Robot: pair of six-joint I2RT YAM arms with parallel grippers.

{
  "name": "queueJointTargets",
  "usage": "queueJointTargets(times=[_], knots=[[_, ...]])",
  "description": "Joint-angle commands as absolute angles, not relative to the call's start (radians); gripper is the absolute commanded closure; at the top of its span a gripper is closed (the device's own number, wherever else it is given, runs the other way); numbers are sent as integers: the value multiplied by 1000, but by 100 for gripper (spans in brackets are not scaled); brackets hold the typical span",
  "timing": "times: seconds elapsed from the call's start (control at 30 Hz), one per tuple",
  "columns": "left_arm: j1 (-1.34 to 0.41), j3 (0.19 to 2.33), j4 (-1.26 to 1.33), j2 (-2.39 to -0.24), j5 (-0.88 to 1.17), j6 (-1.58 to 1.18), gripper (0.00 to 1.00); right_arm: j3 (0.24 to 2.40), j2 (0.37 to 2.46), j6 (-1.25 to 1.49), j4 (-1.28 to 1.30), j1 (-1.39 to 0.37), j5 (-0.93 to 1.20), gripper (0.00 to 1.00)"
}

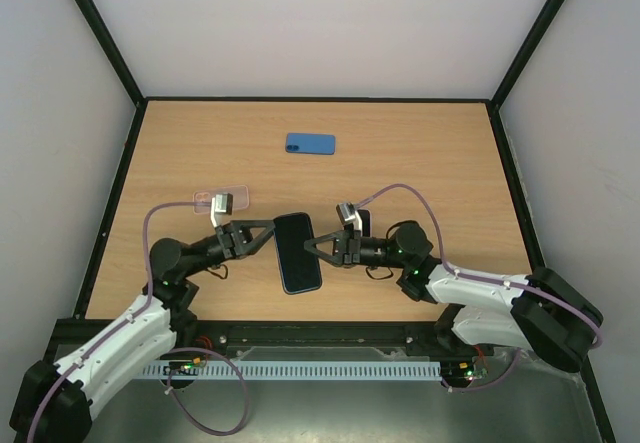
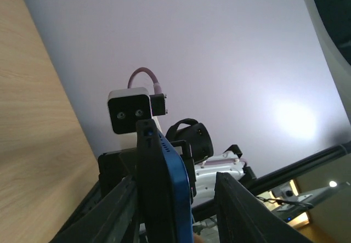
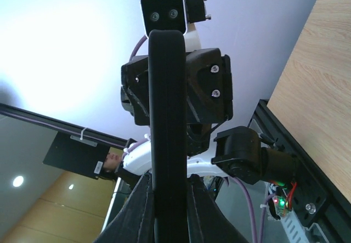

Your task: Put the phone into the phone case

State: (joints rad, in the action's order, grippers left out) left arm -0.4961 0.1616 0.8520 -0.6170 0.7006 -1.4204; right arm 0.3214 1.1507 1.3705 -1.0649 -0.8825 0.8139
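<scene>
A black-screened phone [image 1: 298, 253] with a blue back is held up off the table between both arms. My right gripper [image 1: 322, 248] is shut on its right edge; in the right wrist view both fingers press the phone's [image 3: 167, 100] sides at the gripper [image 3: 168, 180]. My left gripper [image 1: 256, 239] is open around the left edge. In the left wrist view the phone [image 2: 164, 188] rests against one finger [image 2: 118, 204] and the other finger [image 2: 241, 210] stands apart. A clear phone case [image 1: 220, 201] lies flat just beyond the left gripper.
A blue flat rectangle, a case or a phone [image 1: 310, 143], lies at the far middle of the wooden table [image 1: 420, 163]. Black frame rails [image 1: 510, 153] and white walls border the table. Cables loop beside both arms.
</scene>
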Motion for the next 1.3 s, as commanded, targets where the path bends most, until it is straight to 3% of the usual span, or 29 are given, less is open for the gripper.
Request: queueJointTargets(times=[0.0,0.23,0.43,0.57,0.77,0.8,0.9,0.97,1.07,1.1,1.27], knots=[[-492,149,988,-638,714,-1467,65,322,1124,1397,-1198,-882,828,91],[-492,158,926,-653,706,-1437,79,314,1136,1405,-1217,-882,828,90],[-491,206,714,-625,679,-1335,97,315,1159,1403,-1213,-882,819,84],[-491,250,552,-609,652,-1255,98,322,1172,1397,-1198,-881,807,81],[-491,322,372,-610,627,-1171,98,328,1165,1384,-1175,-883,780,86],[-491,327,372,-606,631,-1172,96,327,1162,1385,-1177,-883,780,86],[-491,323,409,-595,643,-1191,72,327,1156,1397,-1191,-883,788,87],[-491,313,445,-594,650,-1210,64,323,1154,1409,-1212,-883,791,87],[-491,284,530,-610,665,-1250,62,321,1154,1425,-1238,-883,800,87],[-491,273,562,-617,671,-1267,63,318,1153,1426,-1241,-883,802,87],[-491,252,626,-645,678,-1295,90,301,1163,1432,-1261,-883,802,87]])
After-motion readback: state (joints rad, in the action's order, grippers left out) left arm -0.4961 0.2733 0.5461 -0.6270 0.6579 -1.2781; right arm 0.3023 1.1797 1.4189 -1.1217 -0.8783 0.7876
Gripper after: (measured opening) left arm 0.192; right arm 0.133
